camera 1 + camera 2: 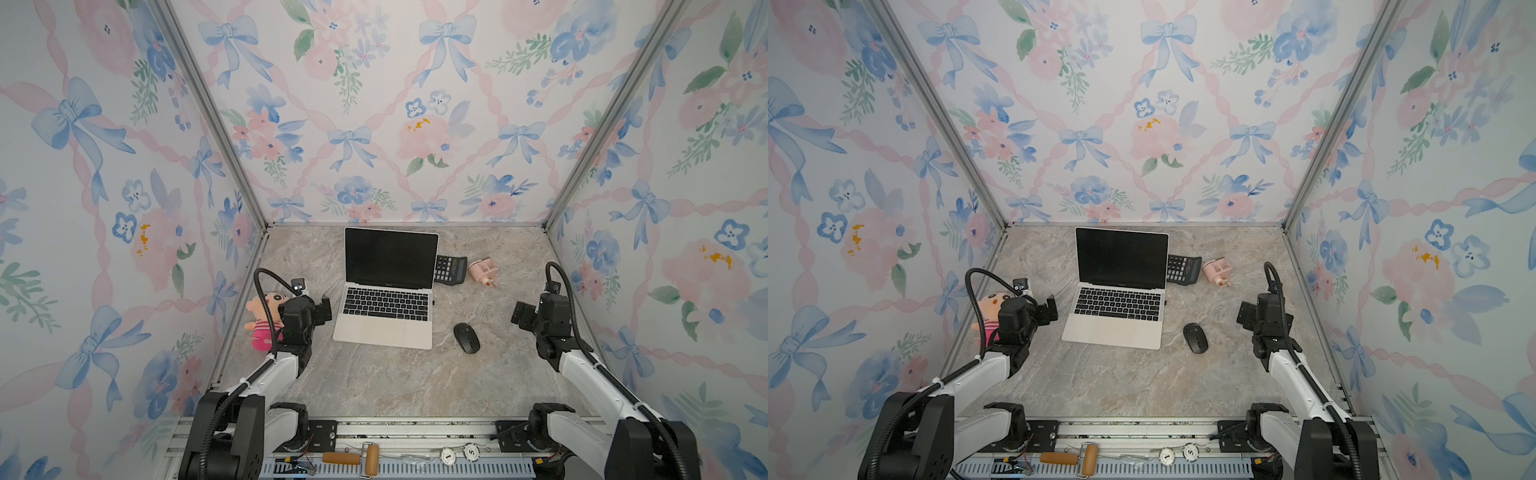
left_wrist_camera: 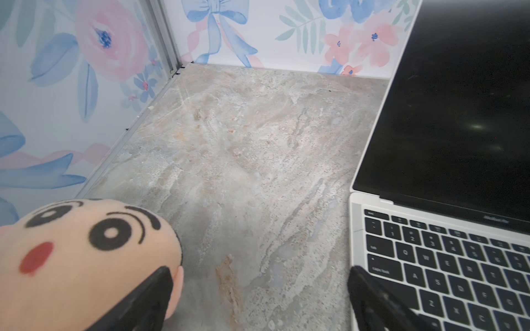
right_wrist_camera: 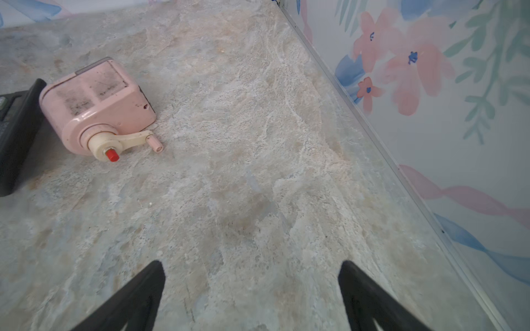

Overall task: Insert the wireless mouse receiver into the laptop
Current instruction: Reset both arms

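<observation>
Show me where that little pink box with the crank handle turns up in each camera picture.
Both top views: the pink box lies on the table, far side, just right of the black calculator.
Left wrist: not in it.
Right wrist: it lies close beside the calculator's edge, crank facing the camera.
Shared landmark: the calculator, its neighbour wherever it shows.

**Colours on my feed**

I see black left fingers (image 2: 153, 295), a peach-faced doll (image 2: 71, 252) at one, a silver-gold laptop (image 2: 447, 129) with black keys at the other. Beyond my black right fingers (image 3: 358, 289): pink sharpener (image 3: 97, 103), marbled grey-beige table (image 3: 258, 172), pink-and-blue floral wall (image 3: 459, 114).
</observation>
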Tool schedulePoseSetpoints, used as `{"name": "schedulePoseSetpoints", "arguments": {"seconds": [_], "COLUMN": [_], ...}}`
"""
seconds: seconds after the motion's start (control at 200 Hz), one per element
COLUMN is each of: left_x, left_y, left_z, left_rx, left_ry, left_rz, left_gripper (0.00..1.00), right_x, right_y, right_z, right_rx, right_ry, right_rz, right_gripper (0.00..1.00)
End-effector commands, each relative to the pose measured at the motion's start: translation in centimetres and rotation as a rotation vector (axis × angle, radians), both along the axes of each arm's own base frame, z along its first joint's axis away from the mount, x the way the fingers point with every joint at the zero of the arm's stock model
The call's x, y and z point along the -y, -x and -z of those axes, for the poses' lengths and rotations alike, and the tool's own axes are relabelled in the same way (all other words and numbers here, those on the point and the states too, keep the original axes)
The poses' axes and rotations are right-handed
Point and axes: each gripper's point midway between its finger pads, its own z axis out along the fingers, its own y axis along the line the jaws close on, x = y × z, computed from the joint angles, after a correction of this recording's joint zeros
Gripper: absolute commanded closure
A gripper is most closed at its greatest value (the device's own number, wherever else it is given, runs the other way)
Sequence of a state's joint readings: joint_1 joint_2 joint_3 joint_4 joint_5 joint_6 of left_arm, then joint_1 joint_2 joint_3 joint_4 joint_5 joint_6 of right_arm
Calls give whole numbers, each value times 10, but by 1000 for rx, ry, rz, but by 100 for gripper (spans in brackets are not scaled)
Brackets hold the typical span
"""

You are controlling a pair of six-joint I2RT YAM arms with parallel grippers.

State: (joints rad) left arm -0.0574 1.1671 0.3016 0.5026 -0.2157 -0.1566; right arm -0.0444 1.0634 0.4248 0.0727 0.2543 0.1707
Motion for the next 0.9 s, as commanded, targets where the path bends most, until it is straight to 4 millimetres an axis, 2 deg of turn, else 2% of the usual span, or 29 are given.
{"name": "schedulePoseSetpoints", "arguments": {"seconds": [0.0, 0.115, 0.325, 0.495, 0.555, 0.655, 0.75, 0.89], "left_x": [-1, 4, 15, 22, 26, 24, 24, 24], "left_y": [-9, -14, -22, -29, -34, -36, -37, -37], "left_z": [-17, -16, -26, -9, 0, 1, 2, 1], "left_rx": [136, 177, 249, 239, 218, 204, 205, 206], "left_ry": [-5, -1, -47, -28, -25, -26, -27, -32], "left_rz": [39, 91, 181, 233, 259, 246, 242, 239], "left_gripper": [2, 2, 2, 2, 2, 2, 2, 2], "right_x": [-3, -10, -28, -42, -42, -34, -38, -39], "right_y": [-30, -41, -63, -67, -70, -75, -80, -80], "right_z": [-27, -21, -23, -6, -2, 2, 1, 2], "right_rx": [220, 284, 365, 375, 394, 306, 293, 280], "right_ry": [-16, -16, -32, 11, 44, 70, 131, 133], "right_rz": [-62, -117, -227, -268, -244, -176, -157, -163], "right_gripper": [4, 4, 4, 4, 4, 4, 4, 4]}}
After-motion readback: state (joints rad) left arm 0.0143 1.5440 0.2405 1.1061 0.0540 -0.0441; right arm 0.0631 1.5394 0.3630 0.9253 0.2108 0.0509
